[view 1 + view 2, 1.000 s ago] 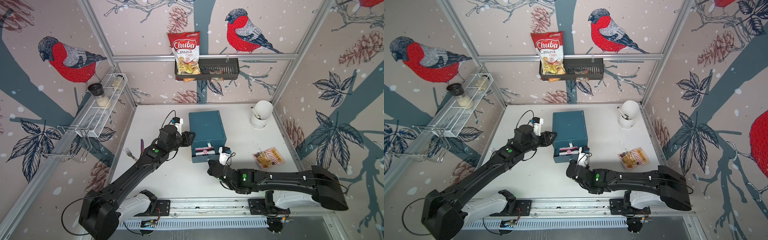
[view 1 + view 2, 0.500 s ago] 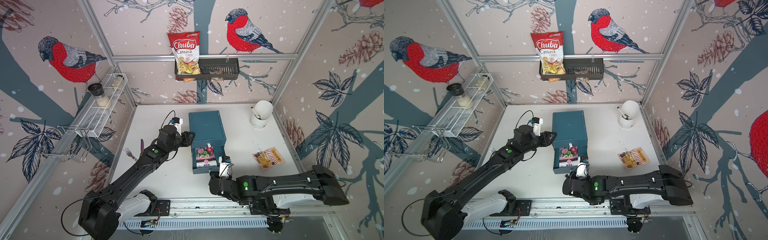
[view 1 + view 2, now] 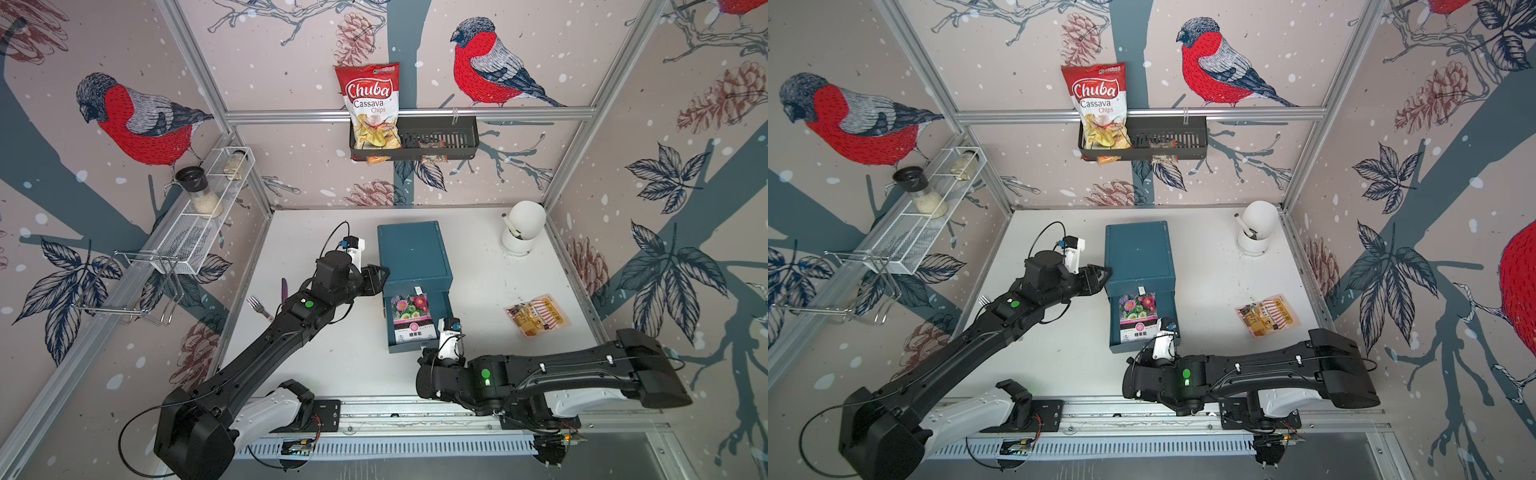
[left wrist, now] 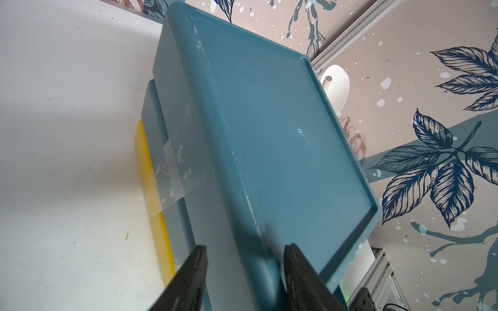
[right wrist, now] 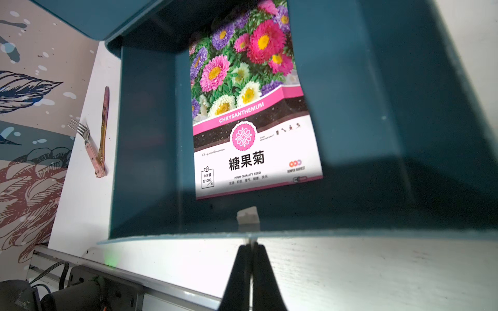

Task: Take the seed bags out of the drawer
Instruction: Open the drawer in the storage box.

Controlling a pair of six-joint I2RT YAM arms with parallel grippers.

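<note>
A teal drawer box (image 3: pixel 413 253) (image 3: pixel 1138 253) (image 4: pixel 269 134) stands mid-table with its drawer (image 3: pixel 405 347) (image 5: pixel 145 134) pulled out toward the front. Flat inside lies a white seed bag with pink and purple flowers (image 3: pixel 410 318) (image 3: pixel 1138 316) (image 5: pixel 250 107). An orange-yellow seed bag with a striped awning (image 3: pixel 537 314) (image 3: pixel 1268 316) lies on the table to the right. My left gripper (image 3: pixel 380 276) (image 4: pixel 244 246) is part open on the box's front-left top edge, one finger on the lid and one on the side wall. My right gripper (image 5: pixel 252 243) is shut on the thin white pull tab at the drawer's front wall.
A fork (image 3: pixel 259 305) (image 5: pixel 86 145) and a knife (image 3: pixel 284 289) lie left of the box. A white cup (image 3: pixel 521 228) stands at the back right. A black wall basket (image 3: pixel 453 139) holds the Chuba bag (image 3: pixel 370 104). A wire rack (image 3: pixel 199 216) hangs on the left wall.
My right gripper has drawn back toward the front edge, pulling the drawer far out and uncovering the flower bag. The left arm has stayed on the box.
</note>
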